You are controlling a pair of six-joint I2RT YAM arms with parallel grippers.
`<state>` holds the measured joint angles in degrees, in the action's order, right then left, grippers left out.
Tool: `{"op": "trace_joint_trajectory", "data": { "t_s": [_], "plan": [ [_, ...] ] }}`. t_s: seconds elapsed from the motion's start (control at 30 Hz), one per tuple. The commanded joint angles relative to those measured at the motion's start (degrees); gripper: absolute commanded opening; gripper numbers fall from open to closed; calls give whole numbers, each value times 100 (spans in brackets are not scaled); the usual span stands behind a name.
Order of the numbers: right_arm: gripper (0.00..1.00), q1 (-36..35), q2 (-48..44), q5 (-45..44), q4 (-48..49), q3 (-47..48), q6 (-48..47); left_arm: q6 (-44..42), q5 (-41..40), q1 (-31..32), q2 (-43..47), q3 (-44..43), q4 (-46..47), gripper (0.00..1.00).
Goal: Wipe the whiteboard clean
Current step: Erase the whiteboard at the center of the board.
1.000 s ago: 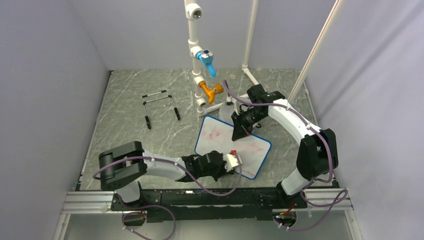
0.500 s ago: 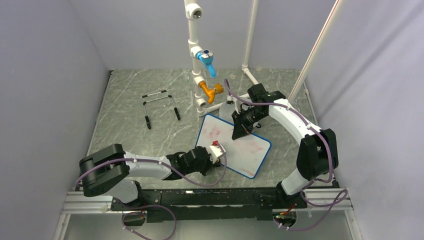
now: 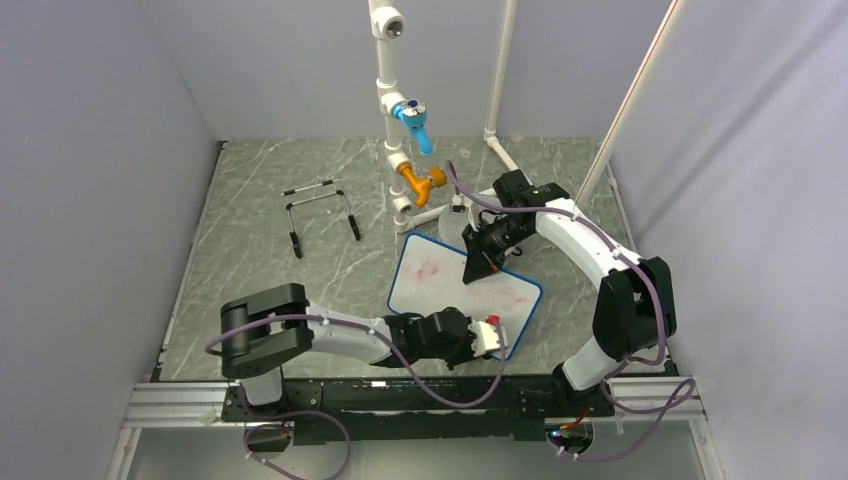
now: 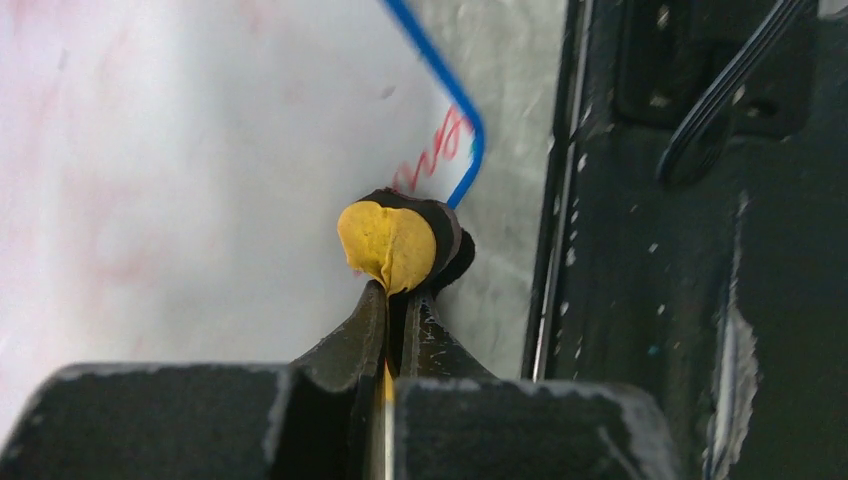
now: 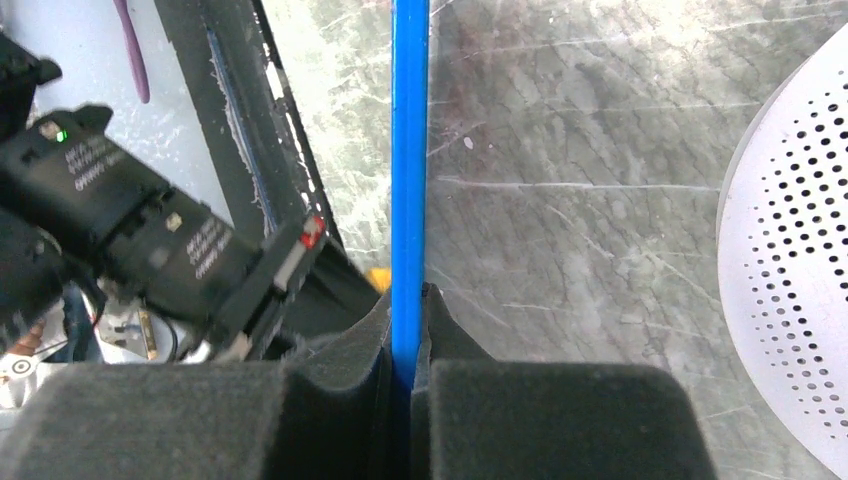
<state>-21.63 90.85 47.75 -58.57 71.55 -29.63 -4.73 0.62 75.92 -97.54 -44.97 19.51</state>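
Observation:
The whiteboard (image 3: 440,280) with a blue frame is held tilted on the marble table, with faint pink smears on it. Red writing (image 4: 432,160) remains at its near right corner. My left gripper (image 3: 489,336) is shut on a small yellow and black eraser (image 4: 392,243), pressed at that corner just below the red writing. My right gripper (image 3: 477,266) is shut on the board's far blue frame edge (image 5: 410,150), gripping it from above. The left wrist view shows the white surface (image 4: 180,150) to the left of the eraser.
A round grey perforated disc (image 5: 790,270) lies right behind the board's far edge. White pipes with a blue valve (image 3: 413,118) and an orange valve (image 3: 422,182) stand behind it. A black wire stand (image 3: 320,210) sits at far left. The black base rail (image 4: 640,250) lies in front of the eraser.
The left gripper with the eraser has swept from the board's near right side to its near left edge and back right, now at the near right corner. The right gripper has not moved.

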Motion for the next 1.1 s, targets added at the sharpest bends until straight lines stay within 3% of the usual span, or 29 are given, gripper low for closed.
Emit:
{"op": "trace_joint_trajectory", "data": {
  "t_s": [0.0, 0.13, 0.27, 0.43, 0.67, 0.87, 1.07],
  "plan": [
    [0, -30, -67, 263, 230, 4, -360, -328, 385, 105, -355, -658, -88, 0],
    [0, -26, -69, 261, 223, 3, -360, -307, 292, 107, -575, -810, -294, 0],
    [0, -23, -57, 261, 229, 6, -360, -62, -603, 73, -614, -749, -513, 0],
    [0, -14, -67, 275, 221, 6, -366, 714, -1802, -182, -212, -145, -444, 0],
    [0, -10, -90, 304, 201, 14, -386, 1337, -2436, -647, 514, 862, -320, 0],
    [0, -17, -90, 310, 205, 12, -386, 1213, -2214, -780, 1271, 1621, 313, 0],
    [0, -16, -90, 305, 209, 12, -377, 673, -975, -666, 1455, 1613, 964, 0]
  ]
}}
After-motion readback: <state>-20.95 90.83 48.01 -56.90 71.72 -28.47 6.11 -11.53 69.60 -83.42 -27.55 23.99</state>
